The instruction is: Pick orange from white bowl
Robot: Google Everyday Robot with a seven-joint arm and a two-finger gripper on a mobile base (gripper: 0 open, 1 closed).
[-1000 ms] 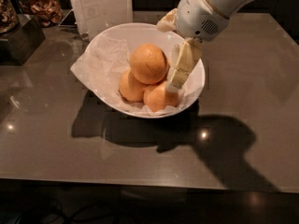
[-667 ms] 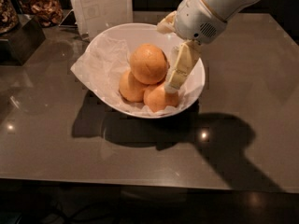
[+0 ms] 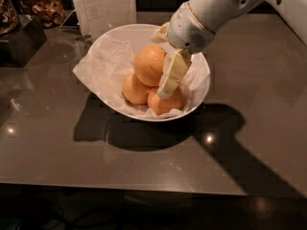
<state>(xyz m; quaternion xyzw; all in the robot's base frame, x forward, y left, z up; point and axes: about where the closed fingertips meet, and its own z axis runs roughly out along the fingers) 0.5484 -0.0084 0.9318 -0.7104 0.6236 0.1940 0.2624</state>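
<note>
Camera view gives us a glossy grey-brown bench point(image 3: 96, 162) with small light glints and hard shadows, in a dark room; a white card point(image 3: 103, 6) stands behind the white bowl point(image 3: 206, 75). We see the orange point(image 3: 148, 63), pale, matte and the largest fruit, lying atop smaller oranges point(image 3: 135, 90) on crinkled paper point(image 3: 103, 61) in that bowl. The gripper point(image 3: 169, 80) hangs just beside the orange's right flank; it is open, not grasping.

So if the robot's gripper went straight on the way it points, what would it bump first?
The gripper, down in the white bowl, would probably hit the small orange below it first; depth is unclear.
</note>
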